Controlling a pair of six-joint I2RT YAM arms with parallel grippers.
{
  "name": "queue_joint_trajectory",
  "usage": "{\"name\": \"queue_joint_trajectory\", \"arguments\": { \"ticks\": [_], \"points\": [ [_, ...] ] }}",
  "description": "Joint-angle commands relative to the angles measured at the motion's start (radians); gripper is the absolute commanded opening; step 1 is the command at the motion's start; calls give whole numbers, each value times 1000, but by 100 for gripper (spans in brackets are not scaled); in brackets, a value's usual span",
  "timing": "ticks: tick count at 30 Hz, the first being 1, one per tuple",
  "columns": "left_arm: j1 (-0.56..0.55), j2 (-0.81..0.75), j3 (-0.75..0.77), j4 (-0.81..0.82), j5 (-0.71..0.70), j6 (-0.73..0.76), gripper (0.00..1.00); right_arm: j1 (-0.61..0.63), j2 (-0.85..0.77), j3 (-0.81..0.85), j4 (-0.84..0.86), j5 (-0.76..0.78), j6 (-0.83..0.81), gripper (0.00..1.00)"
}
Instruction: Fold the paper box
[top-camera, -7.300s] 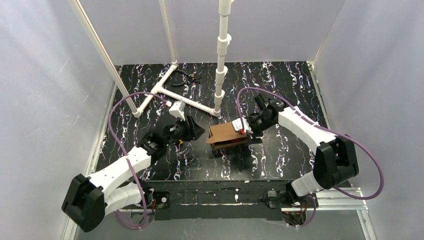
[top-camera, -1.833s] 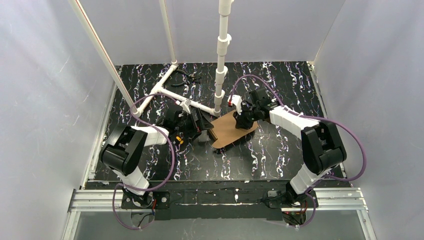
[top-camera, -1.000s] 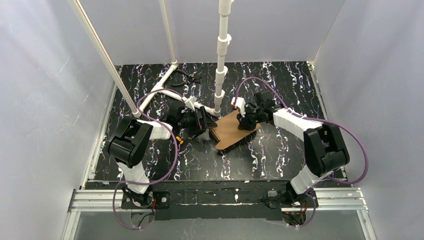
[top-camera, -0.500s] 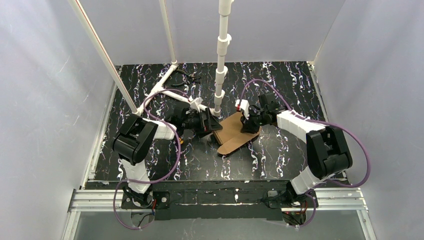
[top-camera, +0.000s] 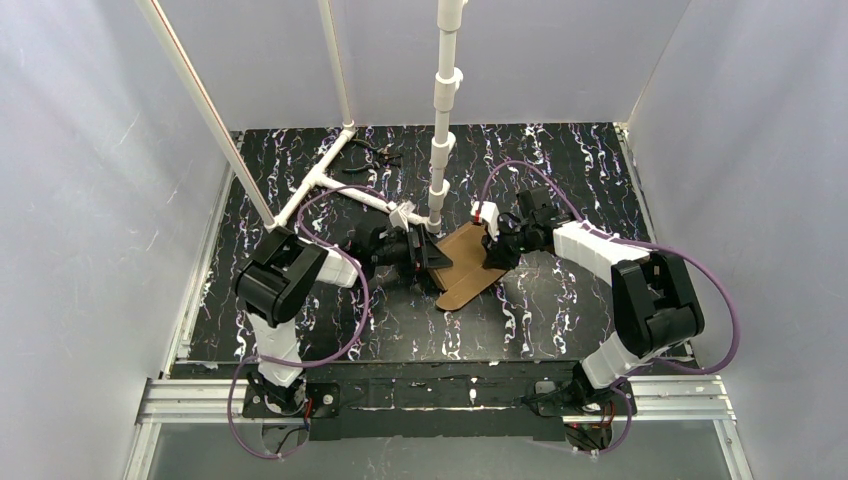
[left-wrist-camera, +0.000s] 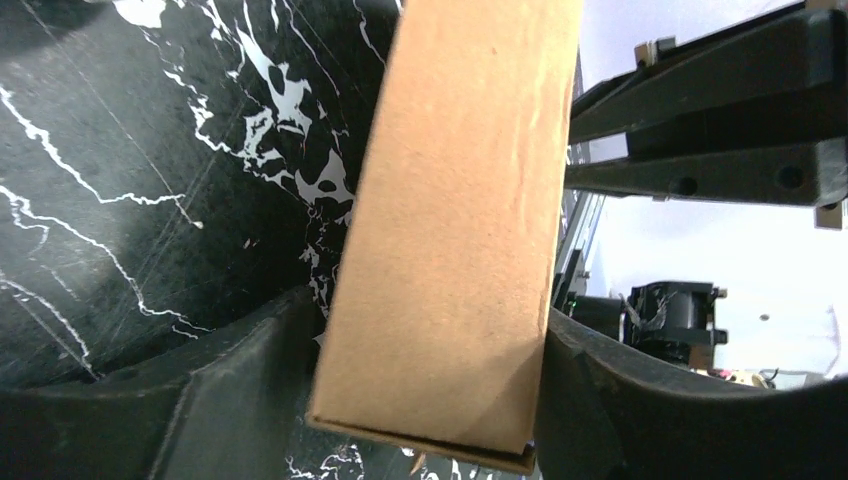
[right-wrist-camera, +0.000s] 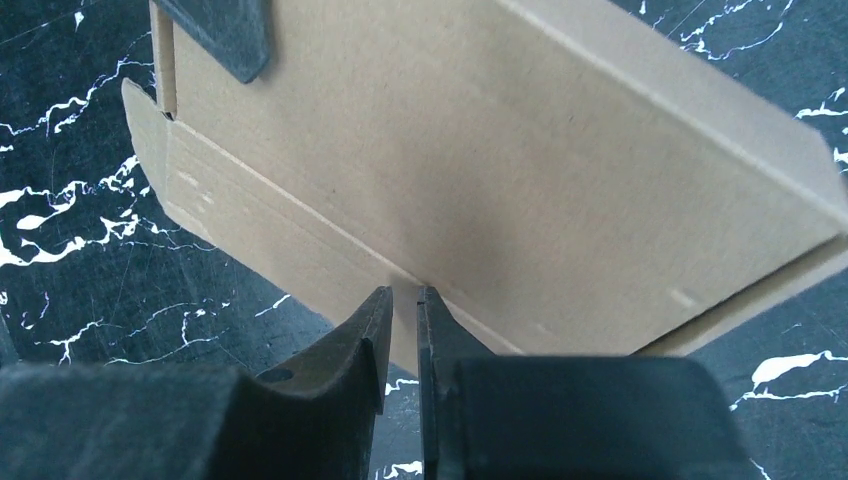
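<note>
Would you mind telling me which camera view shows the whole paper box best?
Top external: the paper box shows nearly its full outline there. Left wrist gives only one narrow face; right wrist a broad panel with a flap, cropped at the frame.

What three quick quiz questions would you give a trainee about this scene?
1. True or false: the paper box sits between the fingers of the left end effector.
2. What does the table surface look like? A plain white; B black with white marbling; C bare wood.
3. What white thing stands on the table behind the box?

Key: 1 true; 2 B; 3 the pipe frame.
</note>
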Motion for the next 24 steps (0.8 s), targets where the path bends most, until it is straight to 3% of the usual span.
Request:
{"name": "queue_joint_trajectory", "arguments": {
  "ticks": [1,7,11,17,20,24],
  "points": [
    [-11,32,-19,102,50,-3,65,-3,20,-8,-20,-5,5,24],
    [-15,32,-24,113,46,40,38,-3,15,1,-34,-35,4,25],
    [-15,-15,-46,113,26,65,20,-9,-21,31,-98,-104,-27,31],
    [-14,-168,-79,36,-12,131,15,-55,-103,144,-344,-313,-153,50],
    [-14,-280,-76,-103,-27,215,16,-106,-168,195,-466,-402,-208,59],
    [-17,-444,-48,-387,-69,381,16,-269,-260,201,-464,-474,-165,70]
  ]
}}
